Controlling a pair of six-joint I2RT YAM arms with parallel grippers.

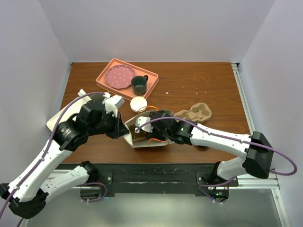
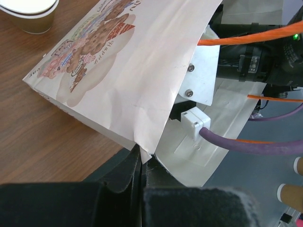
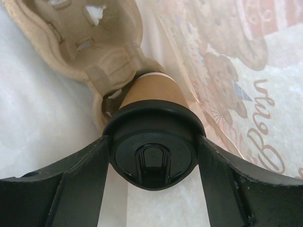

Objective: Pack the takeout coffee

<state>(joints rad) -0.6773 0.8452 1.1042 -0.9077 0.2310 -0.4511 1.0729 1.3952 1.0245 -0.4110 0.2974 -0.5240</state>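
Observation:
The takeout coffee (image 3: 151, 92), a tan cup with a black lid, lies between my right gripper's (image 3: 152, 156) fingers, which press on the lid from both sides. It is inside the white bear-print paper bag (image 1: 142, 135), with its base against a moulded pulp cup carrier (image 3: 94, 42) deep in the bag. In the top view the right gripper (image 1: 146, 130) reaches into the bag's mouth and the cup is hidden. My left gripper (image 2: 141, 161) is shut on the left edge of the bag's (image 2: 118, 71) mouth and holds the mouth open; it also shows in the top view (image 1: 122, 132).
A paper cup with a white top (image 1: 138, 104) stands just behind the bag, also in the left wrist view (image 2: 28, 14). Another pulp carrier (image 1: 194, 113) lies right of it. A pink tray (image 1: 151, 87) at the back holds a spotted plate (image 1: 118, 75) and a dark green mug (image 1: 139, 84).

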